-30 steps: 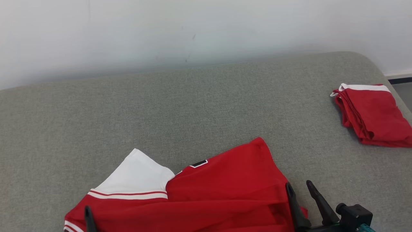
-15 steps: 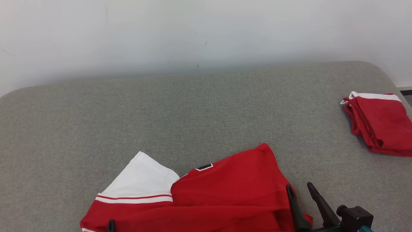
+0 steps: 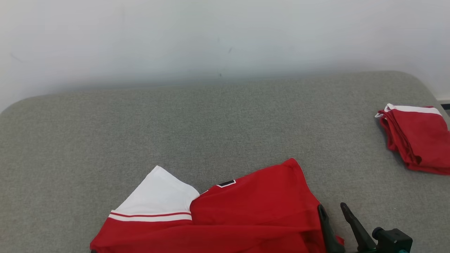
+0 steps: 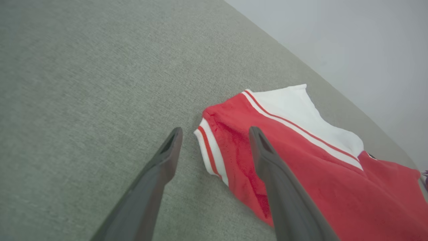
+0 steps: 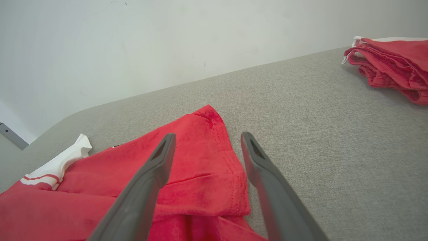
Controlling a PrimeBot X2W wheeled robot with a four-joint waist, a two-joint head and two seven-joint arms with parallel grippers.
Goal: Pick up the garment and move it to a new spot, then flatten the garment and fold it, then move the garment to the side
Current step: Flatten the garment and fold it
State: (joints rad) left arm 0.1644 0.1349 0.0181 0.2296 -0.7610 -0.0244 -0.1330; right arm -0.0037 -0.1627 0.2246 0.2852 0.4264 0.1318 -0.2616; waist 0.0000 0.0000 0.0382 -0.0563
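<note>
Red-white garment (image 3: 246,211) lying rumpled on grey cushion (image 3: 211,123). Left gripper (image 4: 215,130), right gripper (image 3: 332,206) both released, empty, at garment edges. Folded red pile (image 3: 415,137) well apart.

A wide padded surface (image 3: 225,123) covered in grey-green woven fabric stretches ahead of the right pincer (image 3: 332,206) and out to both sides of it. Its far corners are rounded. Beyond the pincer, past the far edge, stands a plain pale wall (image 3: 225,35) with a few small dark specks. The light is soft and even, with a faint shadow along the wall's foot.
</note>
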